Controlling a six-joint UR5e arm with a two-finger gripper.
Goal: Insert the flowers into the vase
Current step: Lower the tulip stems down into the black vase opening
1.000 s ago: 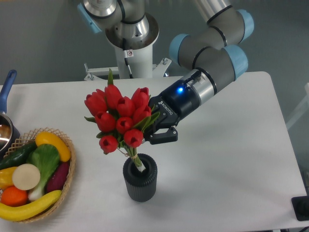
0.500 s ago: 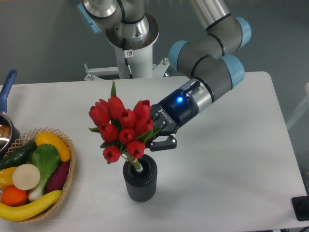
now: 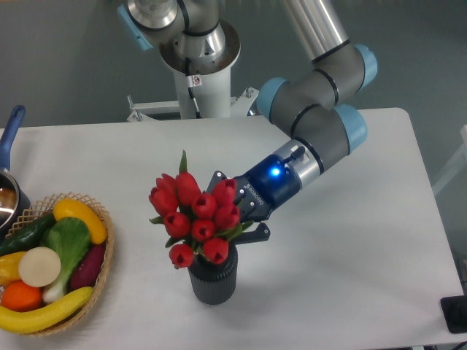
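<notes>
1 bunch of flowers (image 3: 195, 219) in vase (image 3: 213, 281)

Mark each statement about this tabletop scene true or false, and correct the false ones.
1. The flowers sit directly above the vase, hiding its mouth. True.
2. The vase lies tipped on its side. False: it stands upright on the table.
3. The end effector is at the bunch's right side, close behind the blooms. True.
4. The wicker basket stands to the right of the vase. False: it is at the left edge of the table.
5. The flowers are yellow. False: they are red buds.
6. A blue light glows on the wrist behind the end effector. True.
</notes>
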